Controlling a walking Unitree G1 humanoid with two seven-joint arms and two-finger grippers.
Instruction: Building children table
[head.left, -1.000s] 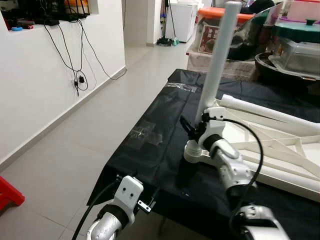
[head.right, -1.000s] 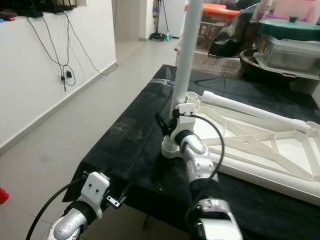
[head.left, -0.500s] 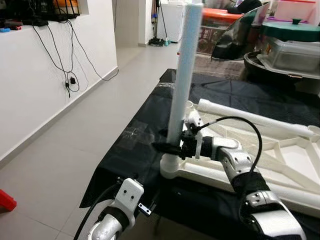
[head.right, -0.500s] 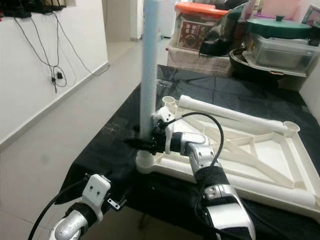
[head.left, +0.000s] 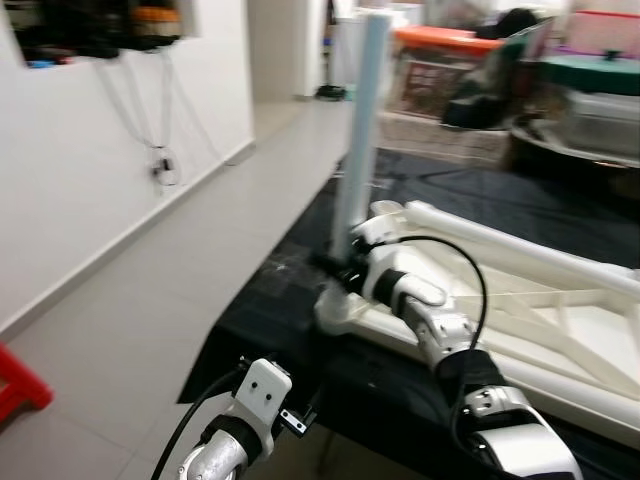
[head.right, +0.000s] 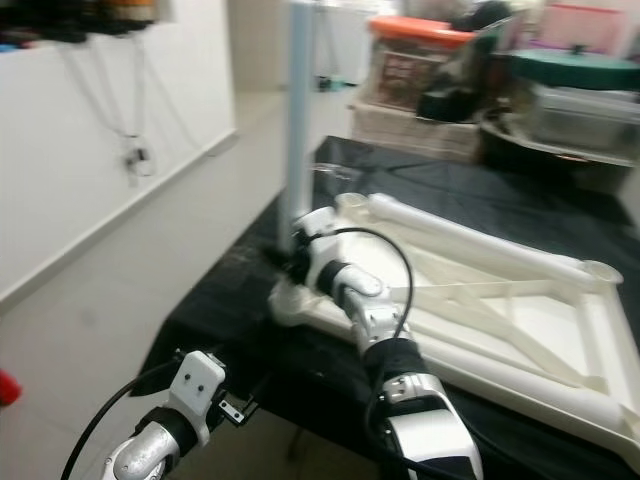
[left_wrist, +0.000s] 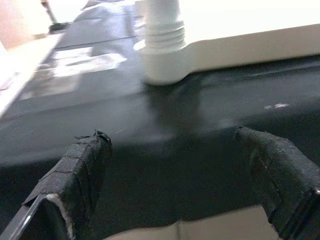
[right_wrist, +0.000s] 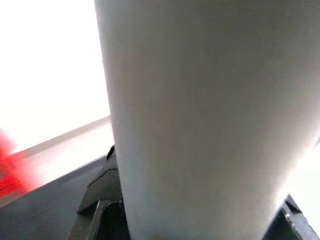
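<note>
A white table leg (head.left: 360, 130) stands upright, its long axis vertical, seated in the corner socket (left_wrist: 162, 60) of the upturned white children's tabletop (head.right: 500, 300), which lies flat on a black-covered work surface (head.left: 300, 290), socket near that surface's front-left corner. The right gripper (head.left: 335, 268) is clamped on the leg low down, just above the socket (its black fingers (right_wrist: 102, 200) show either side of the tube). The left gripper (left_wrist: 175, 165) is at the surface's near edge, its jaws apart and holding nothing, pointed at the socket.
</note>
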